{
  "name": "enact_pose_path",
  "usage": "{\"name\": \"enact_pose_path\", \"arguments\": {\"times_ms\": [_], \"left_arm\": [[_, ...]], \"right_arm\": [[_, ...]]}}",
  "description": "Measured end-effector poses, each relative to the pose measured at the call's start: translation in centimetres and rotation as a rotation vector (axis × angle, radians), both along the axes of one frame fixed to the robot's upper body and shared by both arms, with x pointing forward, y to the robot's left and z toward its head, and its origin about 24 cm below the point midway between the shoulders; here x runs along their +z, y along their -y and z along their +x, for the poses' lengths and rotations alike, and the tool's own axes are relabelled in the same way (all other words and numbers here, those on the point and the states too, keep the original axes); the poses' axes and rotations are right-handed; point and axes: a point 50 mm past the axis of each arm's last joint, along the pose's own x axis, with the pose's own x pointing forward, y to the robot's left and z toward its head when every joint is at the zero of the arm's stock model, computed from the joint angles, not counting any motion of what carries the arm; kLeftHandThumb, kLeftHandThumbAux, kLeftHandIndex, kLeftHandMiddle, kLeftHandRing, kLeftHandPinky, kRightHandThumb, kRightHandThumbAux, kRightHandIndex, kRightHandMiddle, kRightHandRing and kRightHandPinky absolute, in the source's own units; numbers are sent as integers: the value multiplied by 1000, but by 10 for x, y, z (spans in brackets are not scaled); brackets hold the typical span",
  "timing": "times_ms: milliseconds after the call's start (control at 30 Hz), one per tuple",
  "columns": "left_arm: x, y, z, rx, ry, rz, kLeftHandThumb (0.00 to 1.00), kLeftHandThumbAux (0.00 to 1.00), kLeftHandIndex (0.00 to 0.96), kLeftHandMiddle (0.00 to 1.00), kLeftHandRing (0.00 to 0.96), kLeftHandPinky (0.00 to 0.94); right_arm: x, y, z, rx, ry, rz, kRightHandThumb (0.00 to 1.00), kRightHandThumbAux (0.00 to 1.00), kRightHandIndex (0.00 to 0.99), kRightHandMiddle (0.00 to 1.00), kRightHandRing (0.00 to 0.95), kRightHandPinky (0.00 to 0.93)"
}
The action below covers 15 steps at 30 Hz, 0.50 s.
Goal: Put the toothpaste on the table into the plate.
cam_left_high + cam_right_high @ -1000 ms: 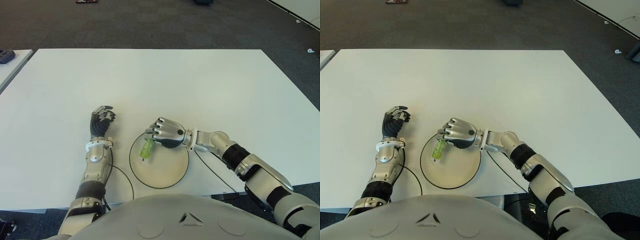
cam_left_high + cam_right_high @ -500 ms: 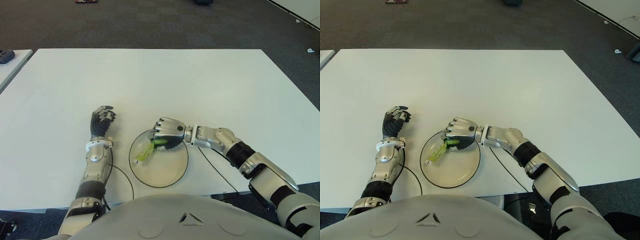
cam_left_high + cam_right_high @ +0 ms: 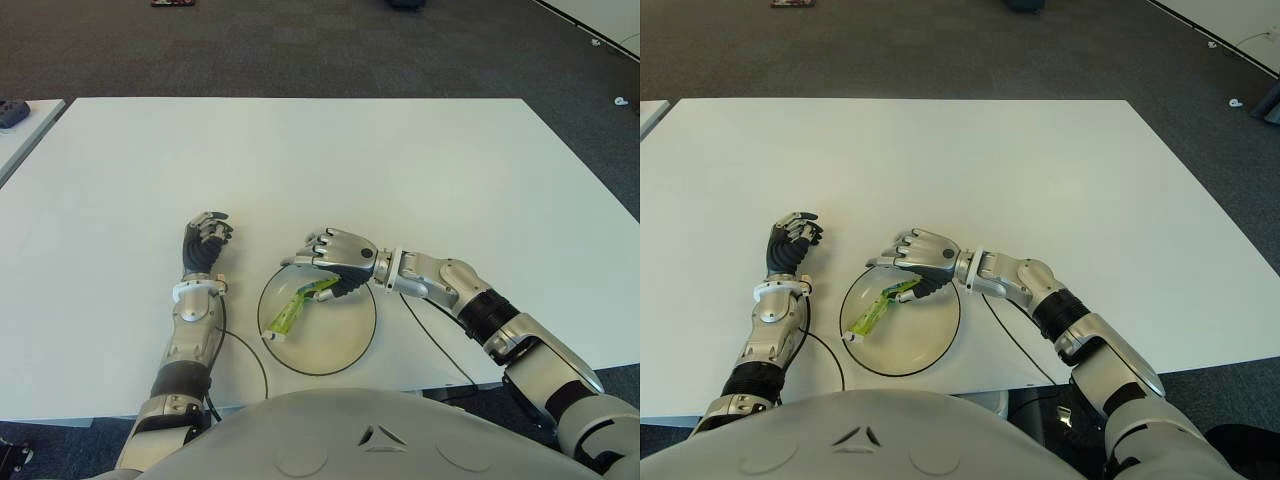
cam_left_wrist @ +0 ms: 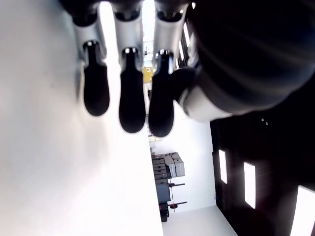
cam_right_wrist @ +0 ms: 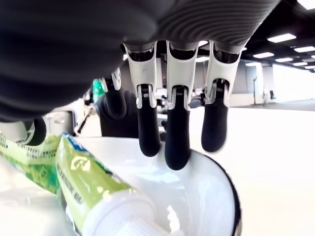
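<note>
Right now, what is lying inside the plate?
The green toothpaste lies in the plate, cap toward the robot. The right hand, fingers spread, covers its far end.

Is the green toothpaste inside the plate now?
Yes. The toothpaste lies flat inside the plate, within its dark rim. The right hand above it has open fingers.

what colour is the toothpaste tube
Green toothpaste tube with a white cap, clearest in the right wrist view.

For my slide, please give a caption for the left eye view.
Right hand opens its fingers above the plate where the green toothpaste lies.
</note>
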Motion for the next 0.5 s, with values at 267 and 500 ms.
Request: {"name": "enact_pose_path", "arguments": {"times_ms": [267, 500], "left_arm": [[0, 0, 0, 4, 15, -12, 706, 718, 432, 584, 584, 547], [0, 0, 0, 12, 12, -26, 706, 719, 430, 556, 560, 528]], "right_arm": [[20, 5, 7, -32, 7, 67, 369, 221, 0, 0, 0, 0], [43, 9, 14, -46, -32, 176, 333, 239, 0, 0, 0, 0]]}}
